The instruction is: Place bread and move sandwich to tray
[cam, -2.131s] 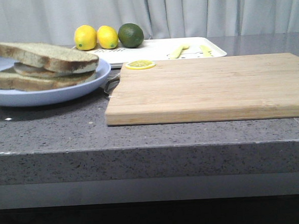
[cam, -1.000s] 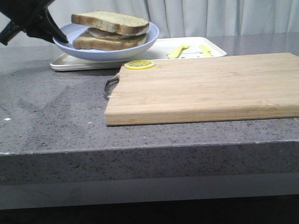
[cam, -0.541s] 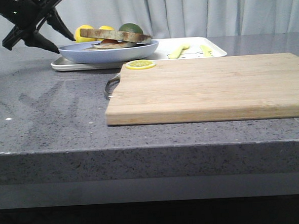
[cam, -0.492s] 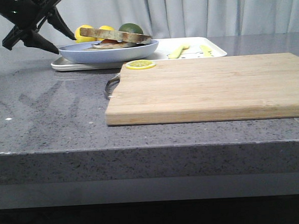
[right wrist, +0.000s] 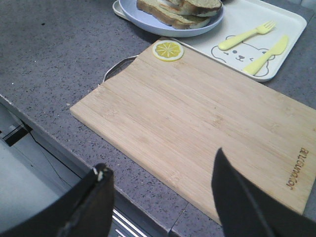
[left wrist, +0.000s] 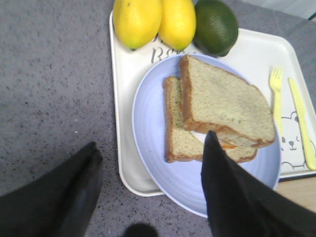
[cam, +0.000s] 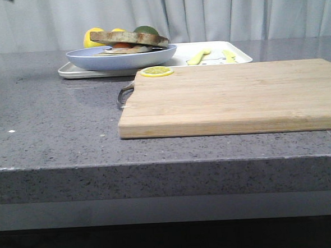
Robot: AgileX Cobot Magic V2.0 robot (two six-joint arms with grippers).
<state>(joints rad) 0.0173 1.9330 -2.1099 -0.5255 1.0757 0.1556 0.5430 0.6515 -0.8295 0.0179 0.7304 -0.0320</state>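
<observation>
The sandwich (cam: 128,39) lies on the pale blue plate (cam: 122,58), which rests on the left part of the white tray (cam: 84,73) at the back of the table. In the left wrist view the bread (left wrist: 224,106) lies as the top slice, skewed over the lower slice, with a bit of egg (left wrist: 224,144) showing between them. My left gripper (left wrist: 152,141) is open and empty above the plate's (left wrist: 153,128) near rim and the tray's (left wrist: 123,123) corner. My right gripper (right wrist: 162,161) is open and empty over the table's front edge.
Two lemons (left wrist: 158,19) and a lime (left wrist: 216,25) sit at the tray's far end. A yellow fork (right wrist: 247,35) and knife (right wrist: 269,54) lie on its right half. The wooden cutting board (cam: 231,97) with a lemon slice (cam: 156,71) lies in front.
The left gripper carried the plate with the sandwich from front left onto the tray, let go, and rose out of the front view.
</observation>
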